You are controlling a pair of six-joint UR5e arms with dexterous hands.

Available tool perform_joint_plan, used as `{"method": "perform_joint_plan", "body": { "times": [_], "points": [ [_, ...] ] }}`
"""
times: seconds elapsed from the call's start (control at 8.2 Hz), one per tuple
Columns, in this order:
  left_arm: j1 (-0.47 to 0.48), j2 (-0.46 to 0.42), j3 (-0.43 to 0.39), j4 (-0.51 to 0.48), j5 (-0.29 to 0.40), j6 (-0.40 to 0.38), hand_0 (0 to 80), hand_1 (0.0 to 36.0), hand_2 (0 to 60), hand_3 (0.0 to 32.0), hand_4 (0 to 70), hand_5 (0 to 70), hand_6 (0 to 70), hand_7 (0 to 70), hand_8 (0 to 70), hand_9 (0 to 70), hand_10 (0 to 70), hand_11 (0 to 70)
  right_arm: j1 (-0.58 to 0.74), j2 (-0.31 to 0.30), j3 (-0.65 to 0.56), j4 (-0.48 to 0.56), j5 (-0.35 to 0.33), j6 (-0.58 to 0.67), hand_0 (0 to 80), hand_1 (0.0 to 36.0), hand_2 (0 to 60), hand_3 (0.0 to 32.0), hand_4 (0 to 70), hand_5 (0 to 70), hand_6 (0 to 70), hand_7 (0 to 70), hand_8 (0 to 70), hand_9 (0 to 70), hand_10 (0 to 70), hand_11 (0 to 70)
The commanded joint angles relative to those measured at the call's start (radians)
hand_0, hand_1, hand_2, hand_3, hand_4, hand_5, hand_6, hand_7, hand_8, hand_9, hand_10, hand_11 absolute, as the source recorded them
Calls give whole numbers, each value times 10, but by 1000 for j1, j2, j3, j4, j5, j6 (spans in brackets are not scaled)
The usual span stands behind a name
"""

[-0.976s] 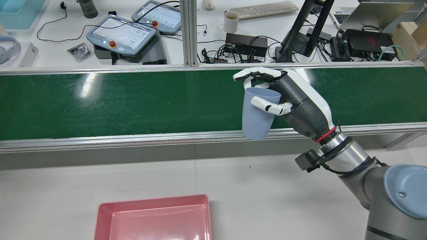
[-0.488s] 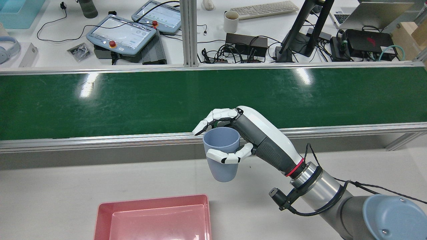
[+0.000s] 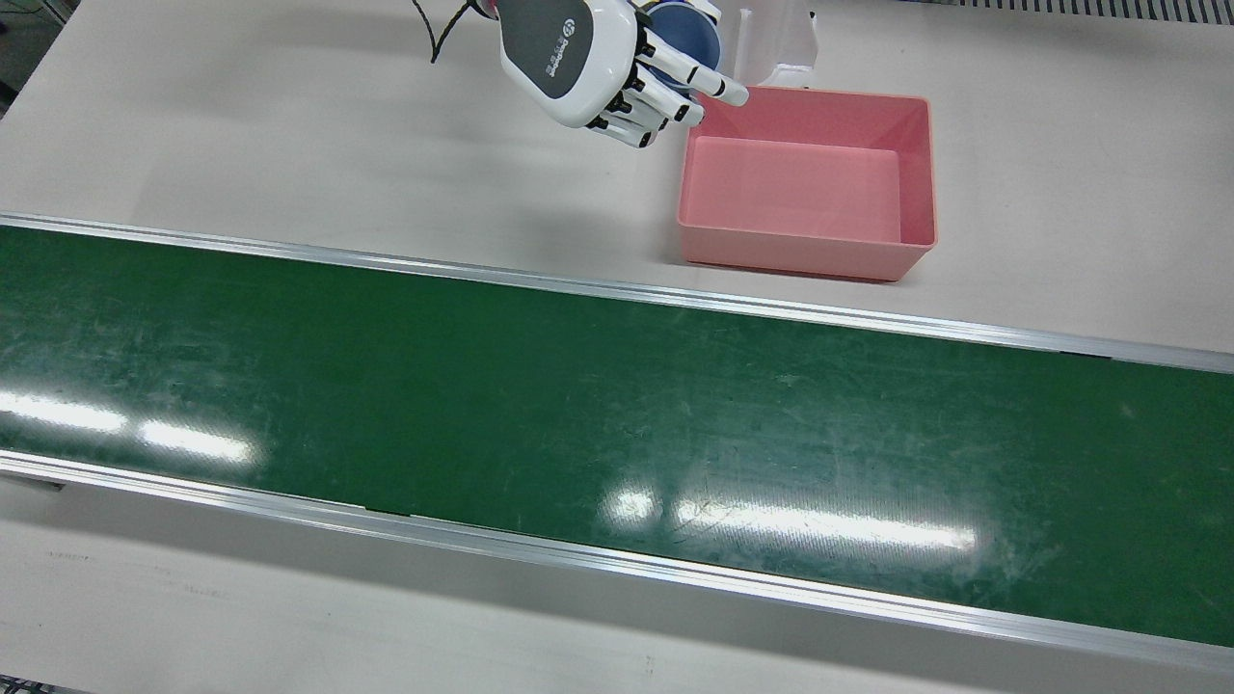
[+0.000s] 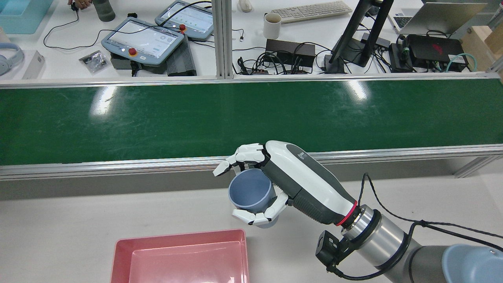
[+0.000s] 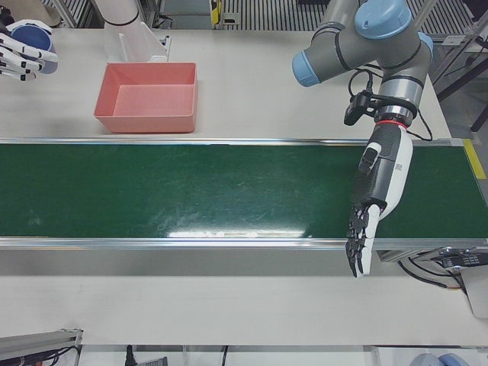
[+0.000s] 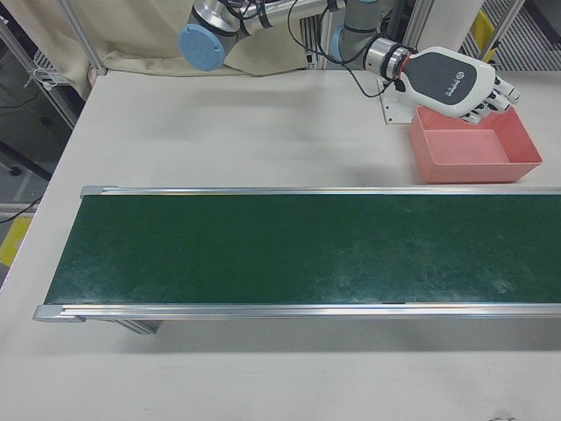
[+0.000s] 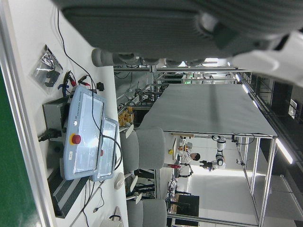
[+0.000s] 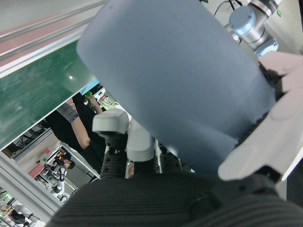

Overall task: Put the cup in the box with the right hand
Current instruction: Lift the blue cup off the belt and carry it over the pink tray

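**Inspector A:** The cup [image 4: 251,192] is showing as a plain pale blue tumbler, smooth-walled and tapering toward its base, with no handle visible. The right hand [image 4: 275,181] is grasping it, fingers [image 4: 240,157] curling over the far rim and the thumb pressing the near wall.

**Inspector B:** Position?

**Inspector A:** It is hanging in the air over the grey table [image 4: 78,220], near the right-hand far corner of the pink box [image 4: 180,255] in the rear view, and outside its walls. In the front view, the cup [image 3: 686,34] is sitting just beside the box's [image 3: 808,251] upper left corner.

**Inspector B:** Orientation?

**Inspector A:** It is tilting. The long axis is running roughly upright but leaning, so the open mouth is facing up and toward the rear camera, and the base is pointing down toward the table.

**Inspector B:** Differences between views?

**Inspector A:** The rear view is showing the hollow interior; the right hand view is showing only the outer wall [image 8: 180,90], filling the frame. In the right-front view the hand [image 6: 456,83] is hiding the cup. The left-front view is showing the left hand [image 5: 371,200], which is lying flat and released, fingers extended over the green belt [image 5: 191,191], holding nothing.
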State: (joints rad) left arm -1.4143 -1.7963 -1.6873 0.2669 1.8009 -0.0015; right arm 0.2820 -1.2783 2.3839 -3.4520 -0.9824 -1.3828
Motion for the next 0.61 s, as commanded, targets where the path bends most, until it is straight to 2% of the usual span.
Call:
{"method": "perform_joint_plan", "body": {
  "times": [0.0,0.12,0.37,0.49],
  "points": [
    [0,0,0,0,0,0,0,0,0,0,0,0,0,0,0,0,0,0,-76,10,-116,43,2,-75,502,286,600,0,97,219,471,700,700,700,570,700],
    [0,0,0,0,0,0,0,0,0,0,0,0,0,0,0,0,0,0,-96,10,-144,89,2,-74,496,280,600,0,56,217,470,700,700,700,571,700],
    [0,0,0,0,0,0,0,0,0,0,0,0,0,0,0,0,0,0,-128,11,-150,126,-4,-56,475,226,600,0,45,212,469,700,700,700,588,700],
    [0,0,1,0,0,0,0,0,0,0,0,0,0,0,0,0,0,0,-138,11,-150,131,-5,-32,475,233,600,0,15,199,457,700,700,700,579,700]
  ]
}}
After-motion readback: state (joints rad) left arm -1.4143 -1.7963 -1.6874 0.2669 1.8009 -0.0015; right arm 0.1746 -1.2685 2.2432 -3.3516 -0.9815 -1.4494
